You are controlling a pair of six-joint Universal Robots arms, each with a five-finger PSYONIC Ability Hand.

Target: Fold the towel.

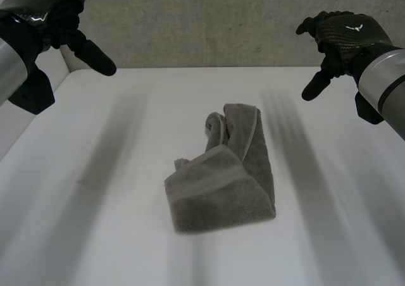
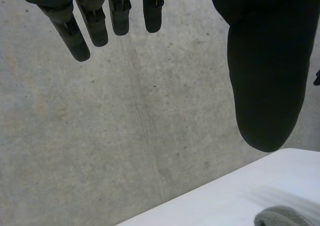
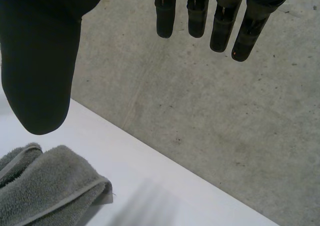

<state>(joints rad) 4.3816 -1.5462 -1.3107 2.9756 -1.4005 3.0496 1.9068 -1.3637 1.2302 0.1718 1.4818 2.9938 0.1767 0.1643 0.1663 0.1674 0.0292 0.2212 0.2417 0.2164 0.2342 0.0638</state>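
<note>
Towel [image 1: 221, 178] lies in a compact, doubled bundle on the worktop [image 1: 95, 204], between and well apart from the left robot hand [image 1: 63, 20] and right robot hand [image 1: 342, 36]. Both are raised with fingers straight, holding nothing. Folding looks still to be done; the lumpy end nearer their fingertips may need spreading out.

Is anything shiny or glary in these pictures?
Head view: the black right hand has a soft sheen on its back; the white table shows no glare. Right wrist view: the grey terry towel looks matte, with a thin shadow under its edge.
</note>
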